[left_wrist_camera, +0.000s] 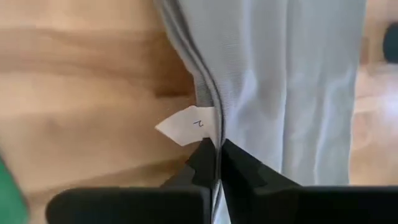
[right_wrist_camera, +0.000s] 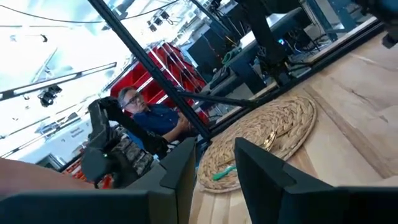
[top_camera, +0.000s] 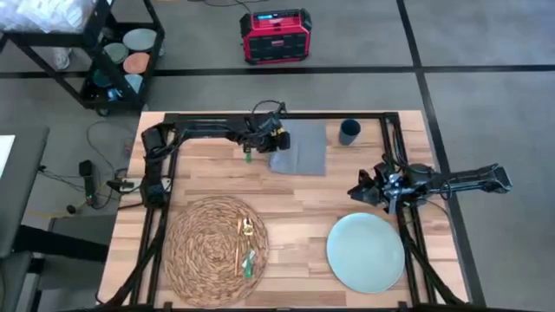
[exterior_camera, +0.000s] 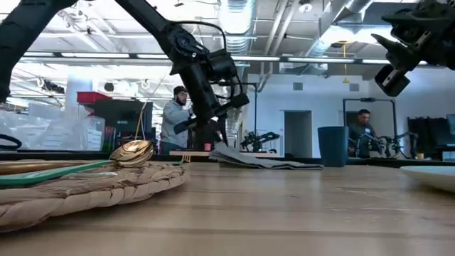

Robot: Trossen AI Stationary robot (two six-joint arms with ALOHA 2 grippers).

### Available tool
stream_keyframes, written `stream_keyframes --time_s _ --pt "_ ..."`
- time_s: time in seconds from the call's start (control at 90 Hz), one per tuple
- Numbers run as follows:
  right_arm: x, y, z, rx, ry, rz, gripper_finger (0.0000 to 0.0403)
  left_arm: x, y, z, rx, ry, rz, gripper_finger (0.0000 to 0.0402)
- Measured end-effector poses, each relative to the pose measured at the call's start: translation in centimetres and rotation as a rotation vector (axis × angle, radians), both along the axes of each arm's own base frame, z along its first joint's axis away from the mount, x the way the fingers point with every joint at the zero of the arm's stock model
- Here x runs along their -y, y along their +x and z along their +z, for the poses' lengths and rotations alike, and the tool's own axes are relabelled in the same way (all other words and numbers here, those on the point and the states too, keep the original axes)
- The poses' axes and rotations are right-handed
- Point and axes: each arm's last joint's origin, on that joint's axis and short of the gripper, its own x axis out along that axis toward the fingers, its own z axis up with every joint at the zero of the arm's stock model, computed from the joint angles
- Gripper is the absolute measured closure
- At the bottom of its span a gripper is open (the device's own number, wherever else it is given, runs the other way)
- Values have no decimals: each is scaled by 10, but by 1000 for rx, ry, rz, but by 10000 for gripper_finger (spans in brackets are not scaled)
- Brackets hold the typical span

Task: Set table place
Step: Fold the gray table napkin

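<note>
Table (top_camera: 303,186): napkin (left_wrist_camera: 292,81) tag (left_wrist_camera: 189,124) (handwritten "2")

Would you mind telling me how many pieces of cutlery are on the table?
3: two on the placemat, gold and green-handled; another green-handled one beside the napkin.

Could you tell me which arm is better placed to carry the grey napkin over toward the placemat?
Probably the left: its gripper is already pinched on the napkin edge at the table's far side. The right gripper hangs open above the plate, holding nothing.
</note>
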Motion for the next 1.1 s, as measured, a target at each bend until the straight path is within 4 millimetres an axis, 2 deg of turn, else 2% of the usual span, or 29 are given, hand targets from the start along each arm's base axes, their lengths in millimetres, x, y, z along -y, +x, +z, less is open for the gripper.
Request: stream_keyframes --time_s 0.144,0.4,0.478,0.622,0.833,0.867,0.956,1.011,1.1 --pt "0 0 0 0 2 0 301 7 8 9 29 7 -22 401" --pt "0 0 0 1 5 1 301 -5 25 65 79 108 -48 401" --pt "0 0 0 0 5 1 301 -10 32 72 82 121 -60 401" --pt "0 0 -1 -10 9 2 301 -13 47 54 27 76 -74 401" --pt "-1 0 -3 -29 6 21 301 -1 81 10 -18 -54 -136 401" --pt "-1 0 -2 -27 6 22 301 1 86 10 -12 -50 -143 401" --pt "-1 0 -2 -27 6 23 301 2 97 25 35 -20 -149 401" --pt "-1 0 -3 -28 6 25 301 0 98 35 39 -10 -142 401" --pt "-1 0 -3 -29 7 37 301 -6 96 39 43 1 -111 401"
